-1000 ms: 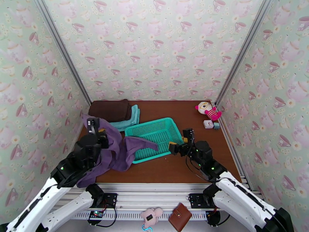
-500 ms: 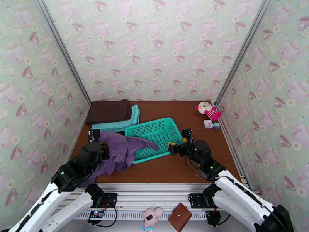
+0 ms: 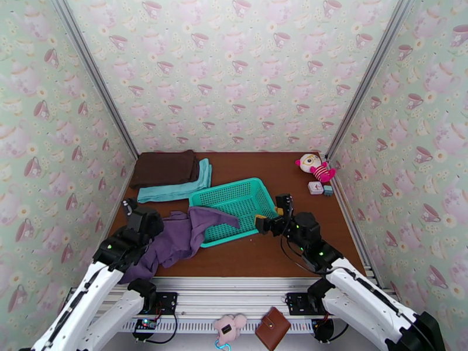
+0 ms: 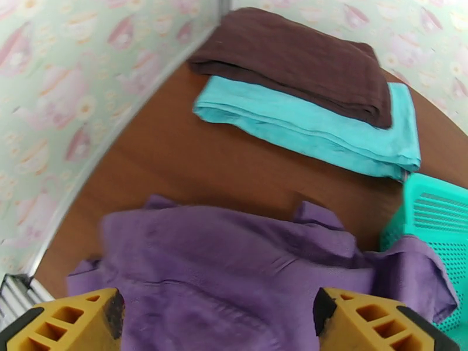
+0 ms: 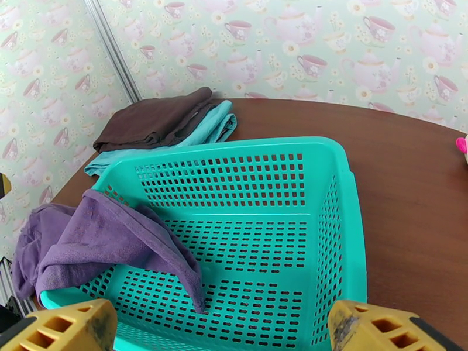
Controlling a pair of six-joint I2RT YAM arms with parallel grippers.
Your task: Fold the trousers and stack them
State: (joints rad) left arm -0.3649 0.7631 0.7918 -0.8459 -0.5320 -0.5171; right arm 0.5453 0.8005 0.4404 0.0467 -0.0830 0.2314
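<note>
The brown surface (image 3: 275, 258) is carrying most of the things. The purple trousers (image 3: 175, 238) are lying crumpled at its near left, one end draping over the teal basket (image 3: 240, 200) rim and down inside. From above, the left arm is covering their near-left part, so I can't make out how the legs are lying. The dark brown folded garment (image 4: 292, 59) is sitting on the teal folded one (image 4: 304, 127), hiding the back part of it. The left gripper (image 4: 216, 305) is hanging wide open just over the trousers, gripping nothing, fingers cut off at the frame bottom. The right gripper (image 5: 222, 326) is gaping fully at the basket's near edge, empty too. A second ago the left one was clamping the trousers up in the air; now they're dropped in a heap.
</note>
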